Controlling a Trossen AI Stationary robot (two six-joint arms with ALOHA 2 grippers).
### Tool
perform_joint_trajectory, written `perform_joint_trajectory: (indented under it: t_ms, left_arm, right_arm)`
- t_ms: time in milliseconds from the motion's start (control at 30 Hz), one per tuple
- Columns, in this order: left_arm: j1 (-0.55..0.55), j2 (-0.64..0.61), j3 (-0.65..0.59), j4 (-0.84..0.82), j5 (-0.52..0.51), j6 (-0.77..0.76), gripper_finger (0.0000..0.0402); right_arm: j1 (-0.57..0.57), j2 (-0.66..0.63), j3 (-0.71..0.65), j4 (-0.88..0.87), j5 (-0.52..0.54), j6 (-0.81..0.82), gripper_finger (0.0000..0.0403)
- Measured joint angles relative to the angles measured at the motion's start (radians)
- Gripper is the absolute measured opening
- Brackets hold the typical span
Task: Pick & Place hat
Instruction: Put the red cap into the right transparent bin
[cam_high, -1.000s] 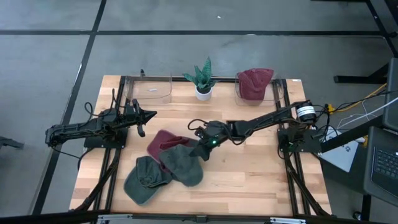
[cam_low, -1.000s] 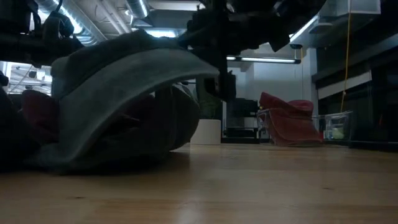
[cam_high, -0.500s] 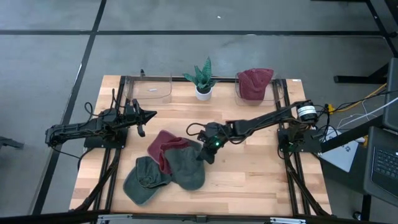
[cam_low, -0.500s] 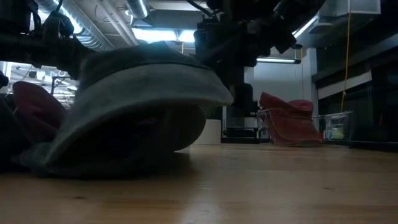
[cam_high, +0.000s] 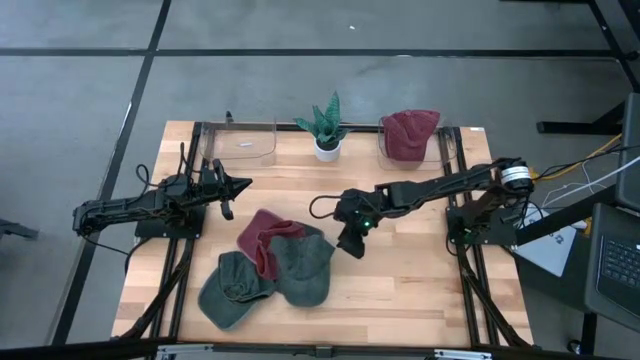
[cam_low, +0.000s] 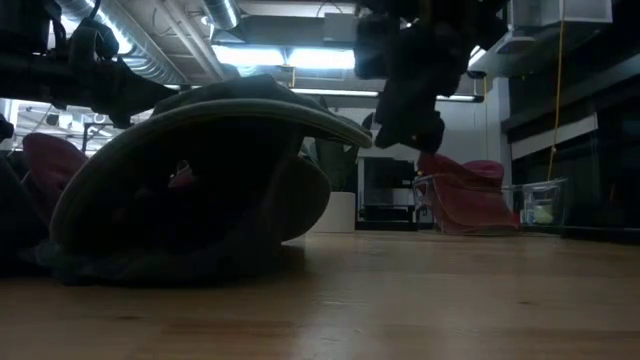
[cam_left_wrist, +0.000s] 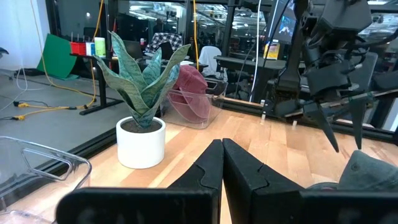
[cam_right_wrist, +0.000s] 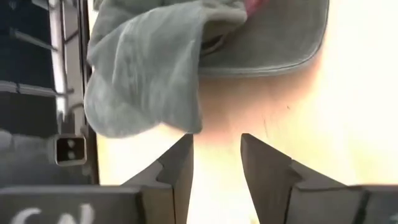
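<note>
right hand: fingers apart, empty, just beside green cap | left hand: clenched, empty, above surface

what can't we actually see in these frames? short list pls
- Red hat, high view: mostly covered by the green hat; the low view shows only a sliver.
- Second green hat, low view: hidden behind the front hat.
- Clear bin, left wrist view: cut off by the frame edge; contents unclear.
- Right gripper, low view: a dark silhouette against the ceiling lights.
</note>
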Motion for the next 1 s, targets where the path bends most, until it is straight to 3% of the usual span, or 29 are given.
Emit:
perform_joint_trajectory:
  t_ms: [267,533,700,1000]
  left_arm:
    - [0.0,0.0,0.0,0.0,0.0,0.0,0.0004]
    - [0.0,0.0,0.0,0.0,0.0,0.0,0.0004]
    - [0.0,0.0,0.0,0.0,0.0,0.0,0.0004]
    - [0.0,0.0,0.0,0.0,0.0,0.0,0.0004]
  right_arm:
    - [0.0,-0.048,0.042,-0.074,0.047,-0.253,0.0133]
    - [0.001,-0.007,0.275,-0.349,0.245,-0.612,0.0133]
    - [0.001,0.057,0.435,-0.478,0.304,-0.818,0.0133]
    - [0.01,0.235,0.674,-0.533,0.352,-0.921,0.0133]
